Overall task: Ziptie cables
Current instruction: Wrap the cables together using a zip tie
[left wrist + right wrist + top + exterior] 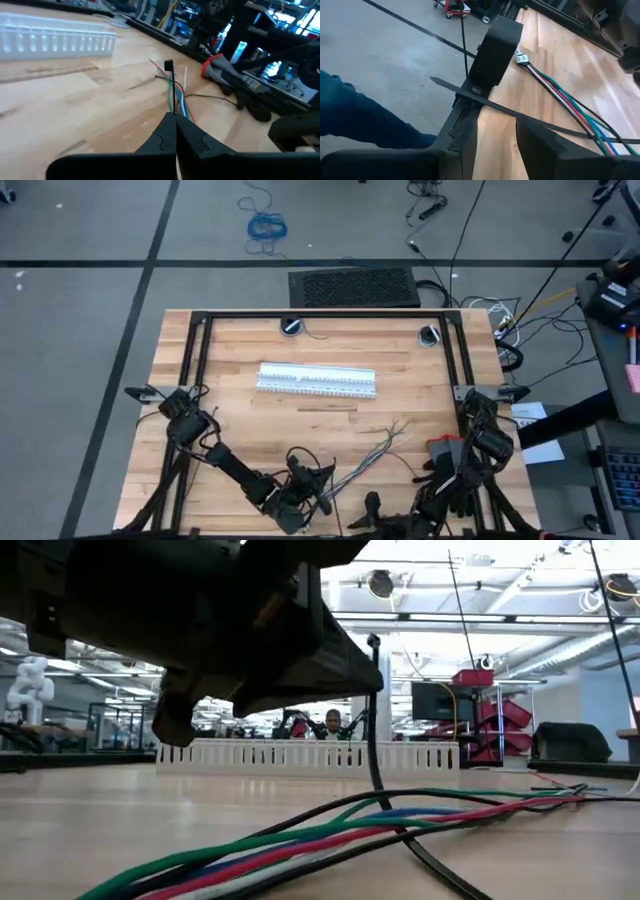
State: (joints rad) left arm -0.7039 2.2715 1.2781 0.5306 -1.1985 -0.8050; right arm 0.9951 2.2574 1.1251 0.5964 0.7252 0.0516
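Cables (560, 92) bear a white tag reading "3"; left pincer (175, 131) closed on a ziptie, right pincer (495, 130) parted around a ziptie (520, 116).

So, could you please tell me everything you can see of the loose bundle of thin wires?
The loose bundle of thin coloured wires has green, red, blue, black and pale strands. It lies flat on the wooden table, fanning apart toward its far end, with a labelled pale plug near the front edge. A thin dark ziptie crosses over it.

Even, bright overhead light; ceiling lamps (380, 583) glare, and near foreground parts blur.
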